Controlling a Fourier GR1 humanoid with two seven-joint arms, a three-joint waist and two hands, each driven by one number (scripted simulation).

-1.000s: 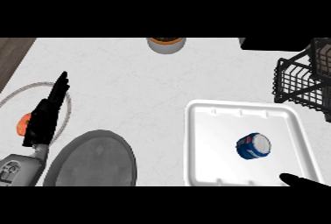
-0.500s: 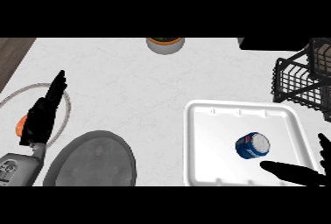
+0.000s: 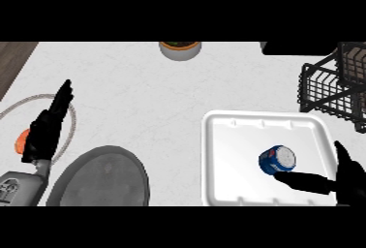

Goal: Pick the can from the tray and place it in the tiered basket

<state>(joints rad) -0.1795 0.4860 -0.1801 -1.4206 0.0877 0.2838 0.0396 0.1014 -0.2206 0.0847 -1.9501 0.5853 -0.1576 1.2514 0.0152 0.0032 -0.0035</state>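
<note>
While the can [image 3: 277, 160] sits in the tray [image 3: 235, 145], right hand [image 3: 349, 184] fingers apart beside it; left hand [image 3: 46, 131] fingers straight

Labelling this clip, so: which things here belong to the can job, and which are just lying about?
Job: blue cylindrical can; white plastic tray; black wire tiered basket; open right hand beside can.
Lying about: grey round plate; white pot at top; resting left hand.
</note>
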